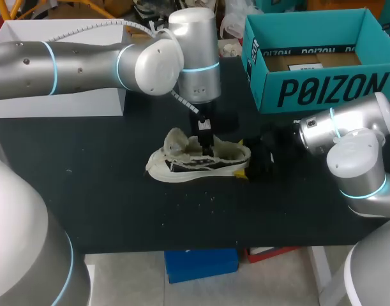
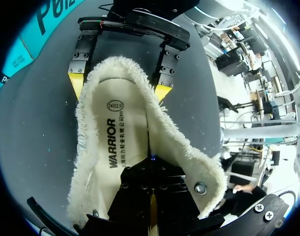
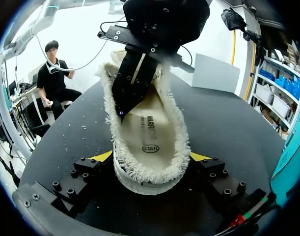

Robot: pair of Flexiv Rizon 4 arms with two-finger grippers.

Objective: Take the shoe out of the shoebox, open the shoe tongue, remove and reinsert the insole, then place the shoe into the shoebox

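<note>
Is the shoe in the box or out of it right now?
Out: the shoe lies on the black table, apart from the open teal box.

We see large dark block lettering across the front wall of the teal shoebox [image 1: 329, 91]. On the insole [image 2: 121, 142] stands a bold dark printed word with a line of small characters beside it, and a circled size mark toward 1 end.
</note>
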